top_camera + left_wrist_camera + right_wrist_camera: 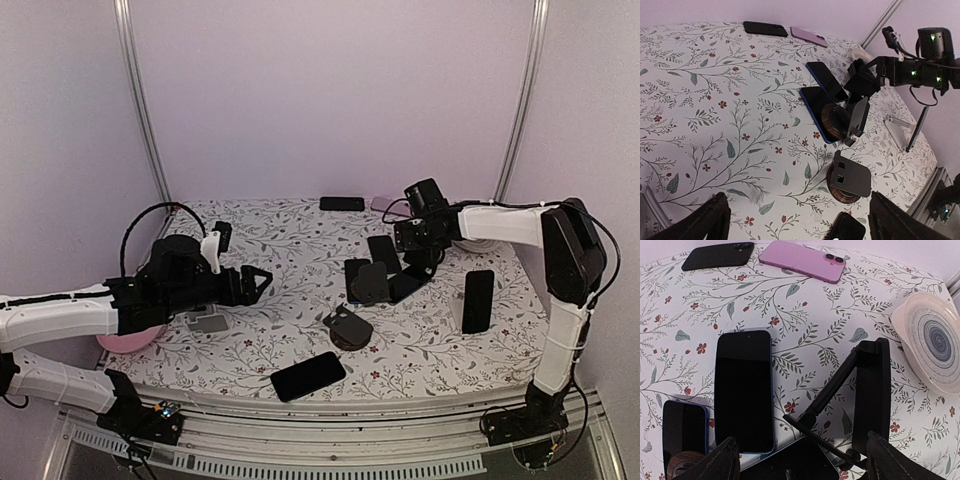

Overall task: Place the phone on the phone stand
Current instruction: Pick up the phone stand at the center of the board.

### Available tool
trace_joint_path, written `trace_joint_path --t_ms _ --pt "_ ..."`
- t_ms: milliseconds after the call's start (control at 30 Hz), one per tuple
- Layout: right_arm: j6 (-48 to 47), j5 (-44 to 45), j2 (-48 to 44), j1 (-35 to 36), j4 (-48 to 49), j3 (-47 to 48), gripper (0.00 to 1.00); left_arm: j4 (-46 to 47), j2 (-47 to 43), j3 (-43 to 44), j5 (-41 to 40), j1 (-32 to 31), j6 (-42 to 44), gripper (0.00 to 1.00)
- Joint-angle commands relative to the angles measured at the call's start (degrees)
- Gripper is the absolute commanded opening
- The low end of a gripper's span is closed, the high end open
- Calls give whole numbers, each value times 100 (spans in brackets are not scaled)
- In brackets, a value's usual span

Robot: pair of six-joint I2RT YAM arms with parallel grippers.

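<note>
The right pincer (802,460) hangs wide open with nothing between its fingers, low over a black folding stand (872,390) in the middle of the table (270,230). Just left of that stand a blue-edged phone (743,390) lies flat, screen up. A second phone (682,432) lies close beside it, partly under a round wooden-based stand (372,285). Neither phone is touched by the fingers.

Over on the other side the left pincer (262,284) is also spread open and empty, held above bare table, well apart from everything.

Further out, another round-based stand (348,328) sits vacant. A dark phone (308,376) lies near the front edge. A pink phone (802,260) and a black phone (717,255) lie flat at the back. Only the upright phone (478,300) on the right side looks propped on a holder.

As I read it, the job is barely begun: the folding stand is bare and no phone has been picked up. Left to do are gripping a phone, most likely the blue-edged one, lifting it and leaning it on the stand. I cannot tell for certain which phone is meant.
</note>
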Motion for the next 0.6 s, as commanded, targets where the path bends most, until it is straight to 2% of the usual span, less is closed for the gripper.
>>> trace_joint_path --t_ms 0,267,567 --pt "-522 -140 282 -110 -207 308 87 -21 -111 -35 -23 -66 27 97" --pt "-905 -789 560 -344 -219 467 85 -25 -107 -44 -35 -65 15 97" --pt "-1034 -977 829 -407 -228 470 82 -3 -40 -35 -1 -60 2 97"
